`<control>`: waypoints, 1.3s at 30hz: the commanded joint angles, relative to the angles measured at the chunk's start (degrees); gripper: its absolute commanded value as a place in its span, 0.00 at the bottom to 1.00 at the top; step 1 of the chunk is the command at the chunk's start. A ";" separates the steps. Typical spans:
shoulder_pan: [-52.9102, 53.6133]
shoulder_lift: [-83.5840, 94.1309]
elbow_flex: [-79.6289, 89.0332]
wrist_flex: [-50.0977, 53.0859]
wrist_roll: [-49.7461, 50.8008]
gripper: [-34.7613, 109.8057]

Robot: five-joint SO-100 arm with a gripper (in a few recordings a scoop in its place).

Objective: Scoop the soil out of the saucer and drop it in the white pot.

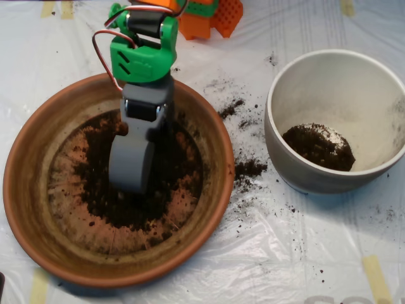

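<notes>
Scoop (131, 166) stands nose-down in the soil (136, 183) at the middle of the saucer (38, 209), on the left of the scene. Its grey shells are wide open, and no load can be confirmed from above. Dark crumbs cover much of the saucer's flat bottom, thickest around the scoop. The white pot (316, 69) sits to the right, just beside the saucer, with a small mound already inside. Spilled crumbs lie on the plastic sheet (266, 253) between the two. Judged step: gathering a load. Next move calls for closing the shells in the soil, then a level lift clear of the rim, then travel right over the pot.
</notes>
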 commanded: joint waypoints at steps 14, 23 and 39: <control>-2.46 -4.13 -9.58 5.45 -1.14 0.58; -1.05 -9.23 -15.29 9.40 -2.20 0.57; 0.62 -12.39 -18.54 10.46 -3.69 0.51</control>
